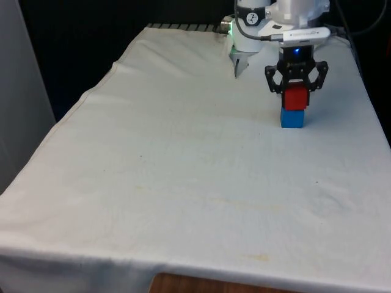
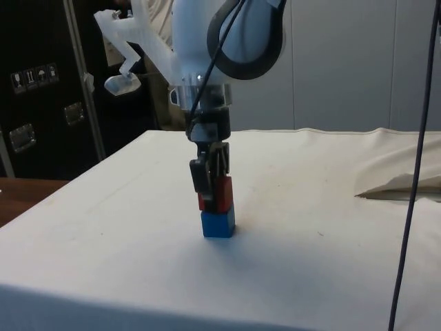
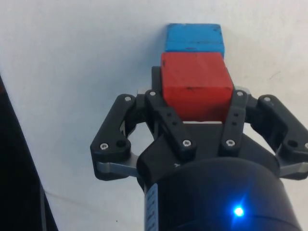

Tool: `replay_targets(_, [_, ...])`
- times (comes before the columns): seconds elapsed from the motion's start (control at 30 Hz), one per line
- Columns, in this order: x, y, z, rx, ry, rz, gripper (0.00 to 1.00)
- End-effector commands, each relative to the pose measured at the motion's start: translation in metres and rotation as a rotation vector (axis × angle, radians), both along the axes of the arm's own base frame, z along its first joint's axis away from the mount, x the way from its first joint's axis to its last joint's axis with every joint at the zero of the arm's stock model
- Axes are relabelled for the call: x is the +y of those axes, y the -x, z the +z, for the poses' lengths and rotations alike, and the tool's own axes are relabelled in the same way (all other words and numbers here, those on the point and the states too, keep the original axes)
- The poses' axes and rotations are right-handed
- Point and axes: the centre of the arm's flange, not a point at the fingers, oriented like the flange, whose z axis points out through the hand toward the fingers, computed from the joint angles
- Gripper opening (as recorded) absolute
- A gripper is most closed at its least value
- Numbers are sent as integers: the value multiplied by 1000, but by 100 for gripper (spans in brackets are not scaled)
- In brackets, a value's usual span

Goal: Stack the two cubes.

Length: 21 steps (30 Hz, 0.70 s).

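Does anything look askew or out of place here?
Nothing serious. The gripper holds the red cube on top of the blue cube, slightly offset toward the front view's right. The white cloth shows only faint stains and wrinkles.

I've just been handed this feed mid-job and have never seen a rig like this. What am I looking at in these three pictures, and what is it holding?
It is two white robot arms, one ending in a black pincer. One picture looks along the table at the robot, one looks from the table's side, and one comes from the arm's wrist, looking down past the pincer. The table has a white cloth. The pincer is shut on a red cube, which sits on a blue cube. From the wrist, the red cube covers most of the blue one.
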Motion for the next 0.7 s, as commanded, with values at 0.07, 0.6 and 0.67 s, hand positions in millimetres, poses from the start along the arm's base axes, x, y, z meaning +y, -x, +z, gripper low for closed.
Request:
replay_targets(0.07, [3,0,0,-1,-8,-3,1])
replay_targets(0.6, [2,0,-6,3,-16,-32,1])
replay_targets(0.67, [1,0,-5,3,-16,-37,1])
